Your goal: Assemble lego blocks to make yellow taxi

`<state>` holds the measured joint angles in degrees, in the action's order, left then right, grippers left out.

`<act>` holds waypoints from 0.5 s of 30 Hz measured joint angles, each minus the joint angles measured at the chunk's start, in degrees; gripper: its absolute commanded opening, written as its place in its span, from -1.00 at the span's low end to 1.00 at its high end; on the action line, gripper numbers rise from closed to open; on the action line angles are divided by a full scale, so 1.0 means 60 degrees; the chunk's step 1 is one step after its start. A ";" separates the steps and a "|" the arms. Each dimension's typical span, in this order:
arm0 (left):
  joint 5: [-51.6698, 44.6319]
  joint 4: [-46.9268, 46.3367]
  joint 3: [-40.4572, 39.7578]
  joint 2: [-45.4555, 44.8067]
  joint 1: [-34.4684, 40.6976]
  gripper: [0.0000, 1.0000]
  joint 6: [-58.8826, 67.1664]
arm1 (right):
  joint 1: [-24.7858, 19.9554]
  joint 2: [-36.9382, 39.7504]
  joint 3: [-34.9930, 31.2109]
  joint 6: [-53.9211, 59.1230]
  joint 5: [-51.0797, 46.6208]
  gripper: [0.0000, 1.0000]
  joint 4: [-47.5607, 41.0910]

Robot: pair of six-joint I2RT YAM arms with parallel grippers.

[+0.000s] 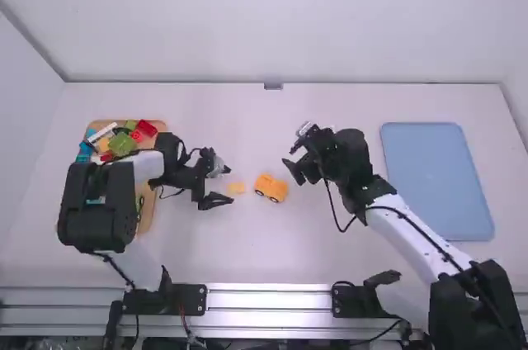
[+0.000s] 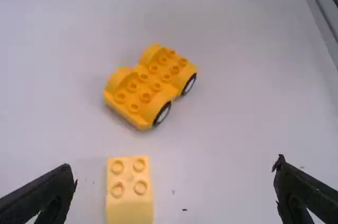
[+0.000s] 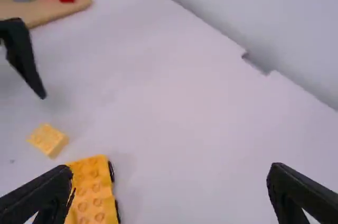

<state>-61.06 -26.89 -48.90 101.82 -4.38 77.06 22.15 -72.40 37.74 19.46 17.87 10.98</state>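
Since the four-stud yellow brick (image 2: 129, 189) lies loose on the counter (image 1: 247, 259), just beside the yellow wheeled base (image 2: 150, 86), the step in hand is judged to be its pick-up for stacking. Brick and base are seen apart, both upright, studs up. Left end effector (image 2: 176, 170): fingers spread wide, nothing grasped, brick near one fingertip rather than centred. Right end effector (image 3: 170, 168): also released and empty, held on the base's other side.

For a good grasp, the left end effector should be centred over the brick first, then lowered with its fingers parallel to two opposite side faces. Closing should be done evenly and low on the sides, so that the studs are left free and the brick is not tipped or pushed into the base. The base may roll on its wheels; steadying by the right end effector is advised while the brick is pressed down. Studs should be lined up squarely before any force is applied. Spare bricks (image 1: 122, 144) are kept in the wooden tray (image 1: 147, 210); the blue tray (image 1: 437, 177) is placed beyond the right arm.
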 measured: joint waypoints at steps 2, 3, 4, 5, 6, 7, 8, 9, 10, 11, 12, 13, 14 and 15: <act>0.0033 0.0605 0.0149 -0.0076 0.0025 0.98 0.0087 | 0.0069 -0.0131 -0.0382 -0.0222 0.0117 0.96 0.0947; 0.0073 0.1147 0.0288 -0.0076 0.0047 0.98 -0.0091 | 0.0058 -0.0382 -0.0678 -0.0393 0.0302 0.96 0.1719; 0.0109 0.1362 0.0353 -0.0076 0.0066 0.98 -0.0178 | 0.0036 -0.0546 -0.0809 -0.0437 0.0415 0.96 0.2065; 0.0208 0.1912 0.0499 -0.0076 0.0095 0.98 -0.0499 | 0.0004 -0.0860 -0.0998 -0.0535 0.0608 0.96 0.2546; 0.0302 0.2499 0.0656 -0.0076 0.0106 0.98 -0.0940 | -0.0076 -0.1304 -0.1249 -0.0630 0.0929 0.97 0.3246; 0.0372 0.2841 0.0750 -0.0076 0.0106 0.98 -0.1239 | -0.0160 -0.1639 -0.1413 -0.0688 0.1206 0.97 0.3661; 0.0426 0.3136 0.0820 -0.0076 0.0106 0.98 -0.1486 | -0.0222 -0.1836 -0.1508 -0.0703 0.1377 0.97 0.3912; 0.0477 0.3475 0.0914 -0.0076 0.0106 0.98 -0.1836 | -0.0321 -0.2102 -0.1617 -0.0699 0.1665 0.97 0.4167; 0.0525 0.3727 0.1002 -0.0076 0.0106 0.98 -0.2124 | -0.0404 -0.2317 -0.1683 -0.0674 0.1920 0.97 0.4313; 0.0535 0.3858 0.1056 -0.0076 0.0106 0.98 -0.2277 | -0.0437 -0.2412 -0.1708 -0.0630 0.2033 0.97 0.4379; 0.0543 0.4131 0.1188 -0.0076 0.0106 0.99 -0.2586 | -0.0532 -0.2707 -0.1745 -0.0517 0.2364 0.97 0.4601; 0.0535 0.4317 0.1297 -0.0076 0.0102 0.98 -0.2754 | -0.0576 -0.2874 -0.1749 -0.0459 0.2517 0.97 0.4725; 0.0539 0.4517 0.1424 -0.0076 0.0106 0.98 -0.2918 | -0.0619 -0.3115 -0.1749 -0.0397 0.2718 0.96 0.4914; 0.0539 0.4747 0.1548 -0.0076 0.0106 0.98 -0.3034 | -0.0652 -0.3326 -0.1749 -0.0357 0.2878 0.96 0.5100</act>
<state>-57.82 1.58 -39.62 101.36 -3.75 58.85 18.24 -92.36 27.24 17.32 35.14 41.58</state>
